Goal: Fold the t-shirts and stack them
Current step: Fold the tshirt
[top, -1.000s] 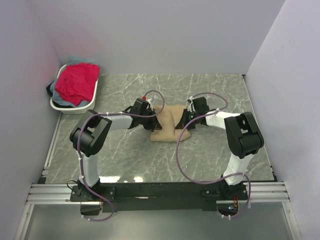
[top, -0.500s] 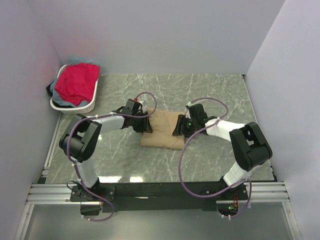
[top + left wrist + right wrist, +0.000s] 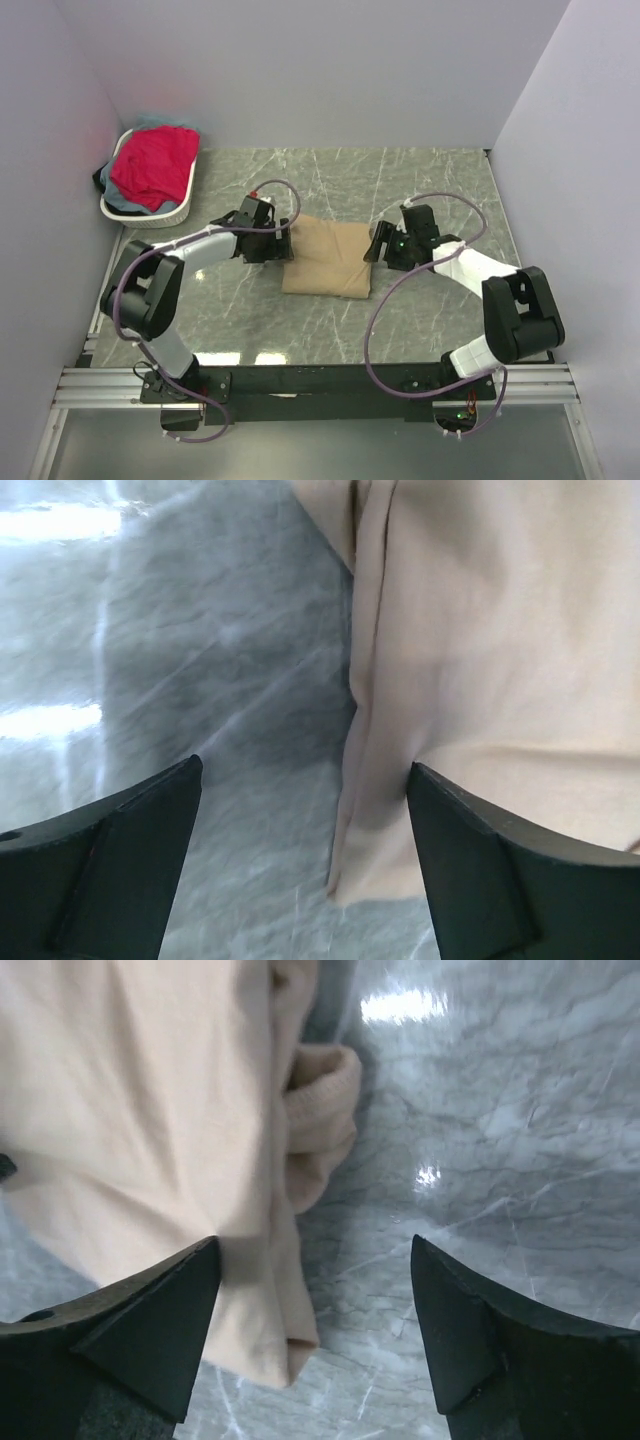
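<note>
Tan t-shirt (image 3: 327,258) flat between spread left tool (image 3: 284,244), right tool (image 3: 376,244).

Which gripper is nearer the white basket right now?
Left. The left gripper sits at the tan t-shirt's left edge, on the side toward the white basket. The right gripper is at its right edge, farther away.

T-shirt (image 3: 327,262) on table (image 3: 250,310), basket (image 3: 150,217) behind-left

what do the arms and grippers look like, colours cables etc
Both arms have black joints and white links: left arm, right arm. A purplish cable loops along each, tied with white ties. The left gripper and right gripper are black, with wedge-shaped fingers.
</note>
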